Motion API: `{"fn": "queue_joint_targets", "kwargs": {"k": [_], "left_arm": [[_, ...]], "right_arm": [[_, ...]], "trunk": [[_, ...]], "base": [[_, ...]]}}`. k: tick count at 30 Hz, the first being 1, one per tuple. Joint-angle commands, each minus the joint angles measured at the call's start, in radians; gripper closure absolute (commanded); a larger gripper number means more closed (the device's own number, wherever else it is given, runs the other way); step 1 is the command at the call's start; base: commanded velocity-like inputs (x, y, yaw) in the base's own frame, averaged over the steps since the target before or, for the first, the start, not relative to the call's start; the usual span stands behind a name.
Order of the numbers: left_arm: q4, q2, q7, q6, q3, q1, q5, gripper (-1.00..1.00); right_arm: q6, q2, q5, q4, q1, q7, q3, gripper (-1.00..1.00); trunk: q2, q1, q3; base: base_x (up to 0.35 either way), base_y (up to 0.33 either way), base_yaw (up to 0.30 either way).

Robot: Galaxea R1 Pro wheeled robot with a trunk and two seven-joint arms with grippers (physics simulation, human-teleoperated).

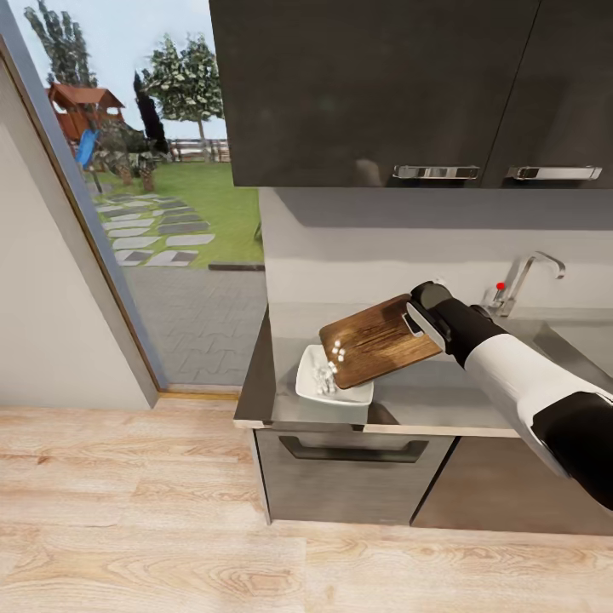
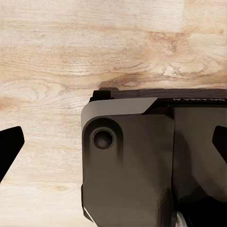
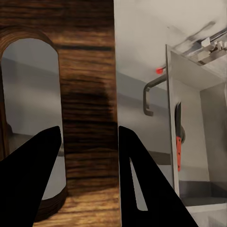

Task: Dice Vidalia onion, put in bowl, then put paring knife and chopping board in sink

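Note:
My right gripper (image 1: 417, 322) is shut on the handle end of the chopping board (image 1: 372, 340), which is tilted down over the white bowl (image 1: 317, 393). Pale diced onion bits (image 1: 338, 349) cling to the board's low edge, and more lie in the bowl. In the right wrist view the fingers (image 3: 35, 163) clamp the board (image 3: 87, 71) beside its slot hole. The paring knife (image 3: 178, 142), red handle and dark blade, lies in the sink basin (image 3: 189, 123). The left gripper (image 2: 113, 142) hangs open over the wooden floor, with its dark fingertips (image 2: 10, 144) far apart.
The grey countertop (image 1: 426, 400) carries the bowl near its left end. The chrome tap (image 1: 524, 281) with a red dot stands behind the sink (image 1: 570, 340) at right. Dark wall cabinets (image 1: 375, 85) hang overhead. A glass door (image 1: 145, 170) is at left.

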Motion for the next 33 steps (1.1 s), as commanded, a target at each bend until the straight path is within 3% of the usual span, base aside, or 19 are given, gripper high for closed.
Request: {"fn": "queue_joint_targets", "kwargs": {"k": [1, 12, 33], "left_arm": [[0.005, -0.001, 0.001, -0.008, -0.009, -0.002, 0.009, -1.00], [0.005, -0.001, 0.001, -0.008, -0.009, -0.002, 0.009, -1.00], [0.005, -0.001, 0.001, -0.008, -0.009, -0.002, 0.009, -1.00]], "right_arm": [[0.004, -0.002, -0.010, -0.002, -0.001, -0.009, 0.008, 1.00], [0.007, 0.021, -0.009, -0.009, -0.001, -0.053, 0.007, 1.00], [0.008, 0.023, -0.009, -0.009, -0.001, -0.056, 0.007, 1.00]], "trunk": [[-0.002, 0.001, -0.002], [-0.002, 0.001, -0.002], [-0.002, 0.001, -0.002]], "base": [[0.000, 0.000, 0.000], [0.000, 0.000, 0.000], [0.000, 0.000, 0.000]]}}
